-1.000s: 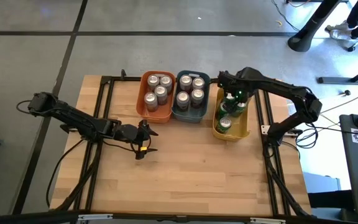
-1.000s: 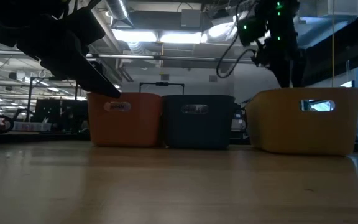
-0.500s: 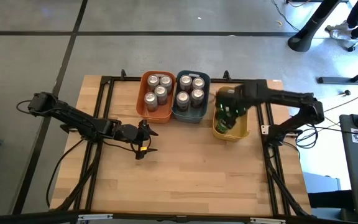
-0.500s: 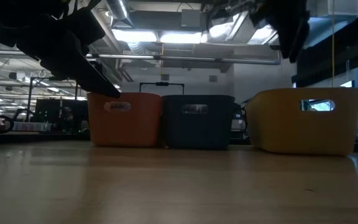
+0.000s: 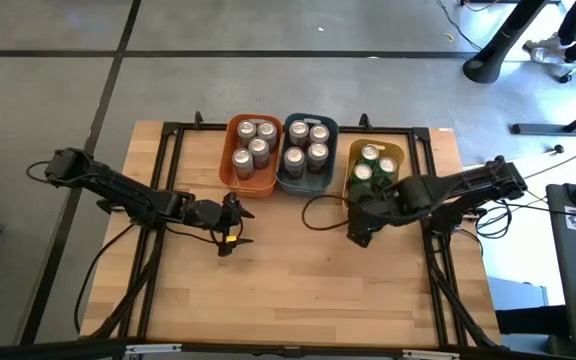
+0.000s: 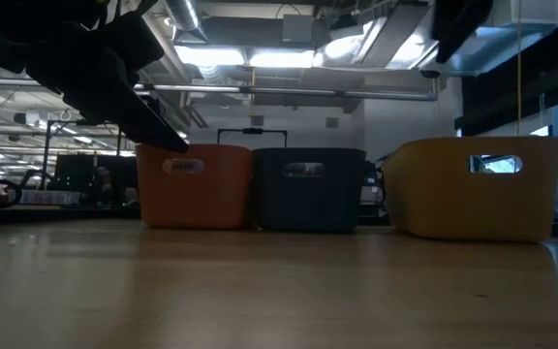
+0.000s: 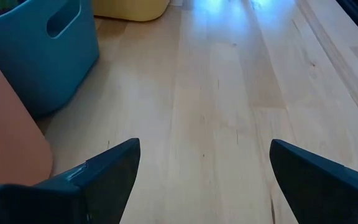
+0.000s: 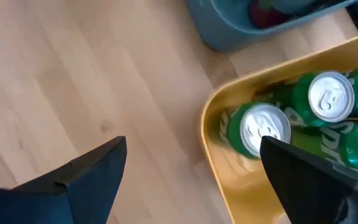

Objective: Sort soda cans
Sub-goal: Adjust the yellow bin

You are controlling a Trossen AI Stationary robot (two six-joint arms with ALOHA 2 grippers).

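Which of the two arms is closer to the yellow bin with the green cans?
The right. Its gripper hangs at the near edge of the yellow bin, empty. The left gripper waits farther off, in front of the orange bin.

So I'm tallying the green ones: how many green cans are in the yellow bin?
4 show in the yellow bin: green cans and, the last one partly under the right arm. More may be hidden beneath it.
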